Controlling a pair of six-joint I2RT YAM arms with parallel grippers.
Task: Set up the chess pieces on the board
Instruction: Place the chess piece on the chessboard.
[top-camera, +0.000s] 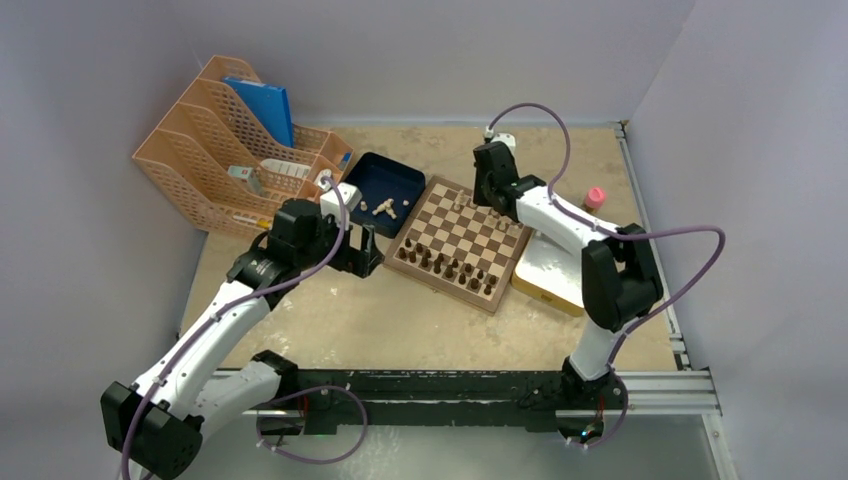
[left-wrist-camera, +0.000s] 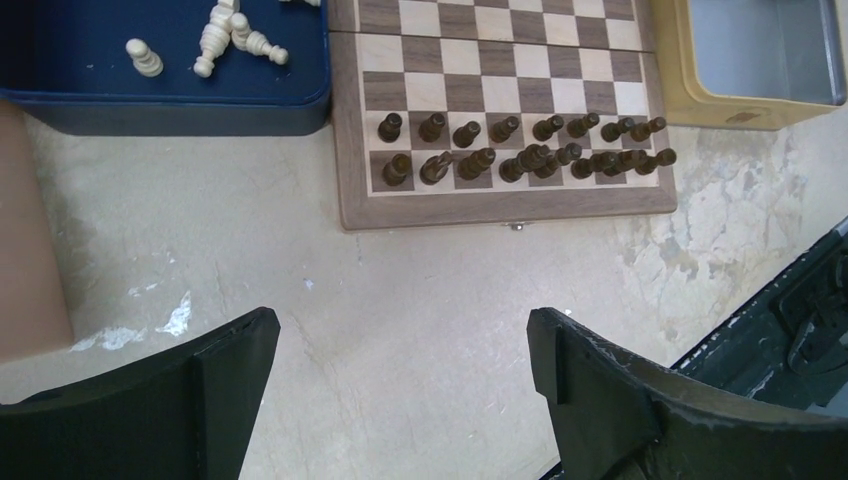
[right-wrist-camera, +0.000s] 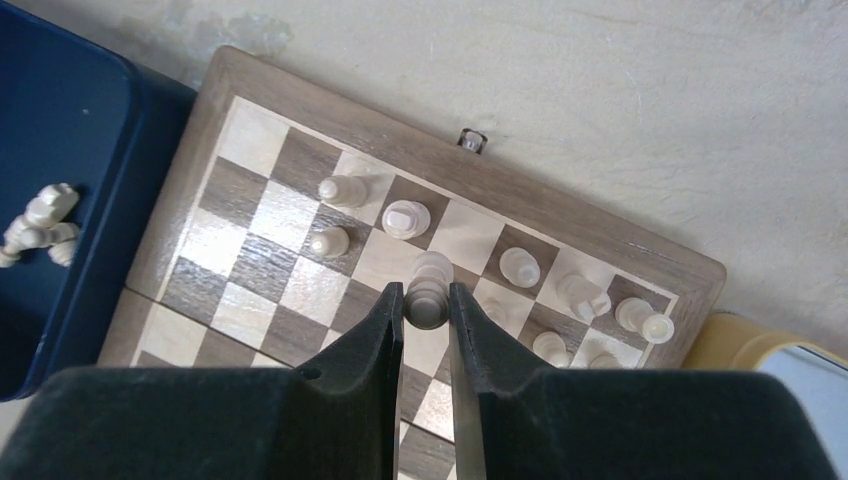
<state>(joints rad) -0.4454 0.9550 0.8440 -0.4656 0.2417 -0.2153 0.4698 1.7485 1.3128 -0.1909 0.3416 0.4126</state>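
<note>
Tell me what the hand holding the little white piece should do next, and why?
Probably lower it onto the square beneath and let go. The right gripper is shut on a light chess piece over the chessboard, in its back rows among other standing light pieces.

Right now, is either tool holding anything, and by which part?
The right tool grips one light chess piece by its head end, lower body left free, over the board. The left tool is open and empty.
</note>
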